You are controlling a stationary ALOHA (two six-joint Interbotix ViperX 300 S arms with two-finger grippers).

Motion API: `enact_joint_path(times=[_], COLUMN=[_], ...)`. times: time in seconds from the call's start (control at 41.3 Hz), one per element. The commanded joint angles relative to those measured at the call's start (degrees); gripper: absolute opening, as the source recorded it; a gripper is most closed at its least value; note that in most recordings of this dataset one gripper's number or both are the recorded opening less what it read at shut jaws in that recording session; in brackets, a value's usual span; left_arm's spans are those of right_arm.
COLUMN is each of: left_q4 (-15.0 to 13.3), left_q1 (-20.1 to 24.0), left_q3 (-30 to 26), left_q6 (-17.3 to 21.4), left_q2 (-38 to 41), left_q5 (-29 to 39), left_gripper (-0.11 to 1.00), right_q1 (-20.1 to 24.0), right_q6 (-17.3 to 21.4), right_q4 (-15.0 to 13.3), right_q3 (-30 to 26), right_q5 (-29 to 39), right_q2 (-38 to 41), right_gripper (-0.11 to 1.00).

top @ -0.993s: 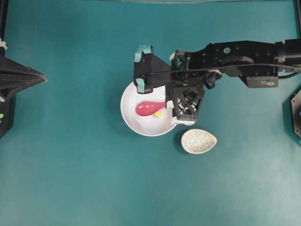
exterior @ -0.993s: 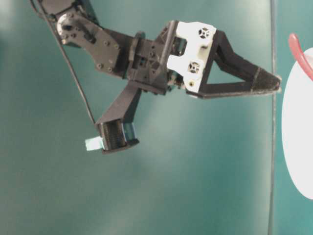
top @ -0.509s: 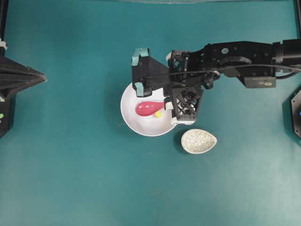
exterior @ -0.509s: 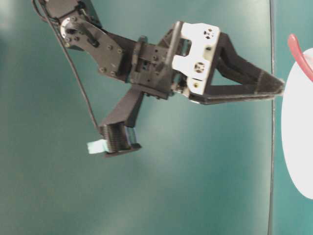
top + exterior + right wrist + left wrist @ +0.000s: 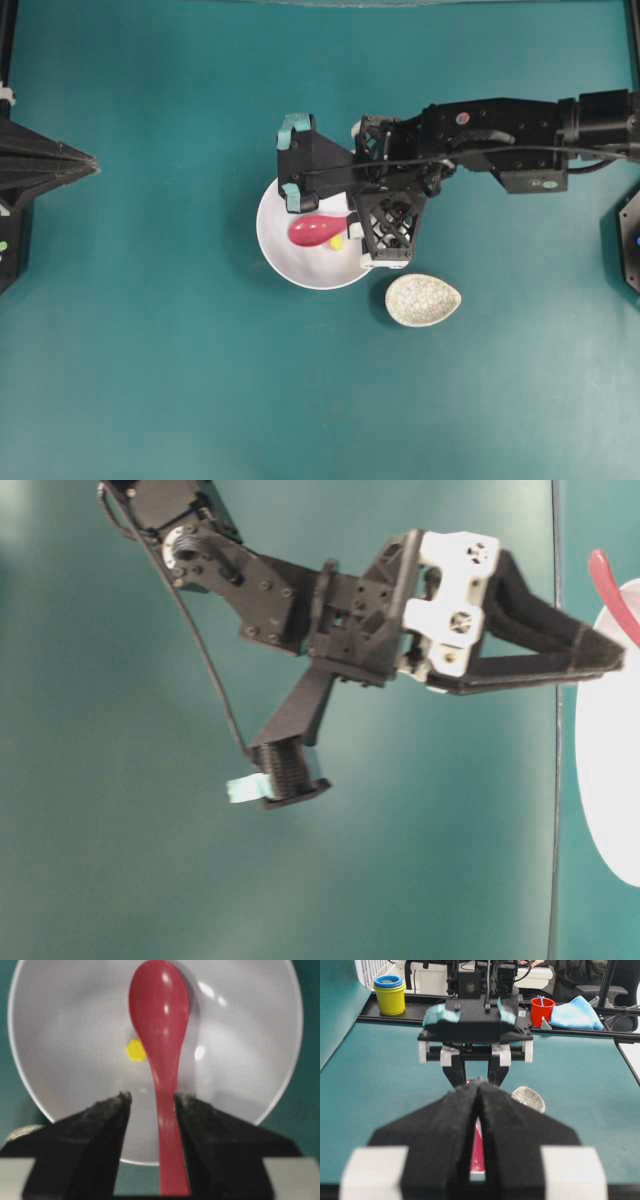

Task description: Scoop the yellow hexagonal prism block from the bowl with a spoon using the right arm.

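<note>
Red-pink spoon (image 5: 160, 1045) in white bowl (image 5: 65, 1025) beside yellow block (image 5: 135, 1050), handle between the right end effector (image 5: 152, 1102)'s narrowly parted fingers.

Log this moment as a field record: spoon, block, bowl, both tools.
spoon: head inside the bowl, handle running out over the rim
yellow block: on the bowl floor beside the spoon head, not scooped
right tool: open, straddling the spoon handle, gap visible on one side
left tool: shut, away from the bowl
speckled dish: on the table beside the bowl, not touching it
</note>
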Motion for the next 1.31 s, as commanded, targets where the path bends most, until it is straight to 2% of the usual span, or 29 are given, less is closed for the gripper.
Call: enact_joint_path(times=[0.0, 0.363, 1.018, 1.284], left_q4=[0.09, 0.09, 0.18, 0.09], left_q1=[0.09, 0.09, 0.09, 0.09], left_q3=[-1.58, -1.58, -1.58, -1.58], left_q6=[0.09, 0.09, 0.09, 0.09], left_q2=[0.44, 0.44, 0.44, 0.44], left_q5=[-0.26, -0.26, -0.26, -0.26], left_gripper=[0.00, 0.00, 0.00, 0.00], right_q1=[-0.18, -0.09, -1.93, -1.93], right_q6=[-0.18, -2.46, -2.46, -2.37], right_q4=[0.09, -0.44, -0.44, 0.53], right_q3=[0.09, 1.41, 3.52, 4.22], right_q5=[-0.97, -4.13, -6.86, -6.68], right_q2=[-0.97, 0.18, 0.44, 0.44], right_gripper=[0.48, 0.48, 0.47, 0.47])
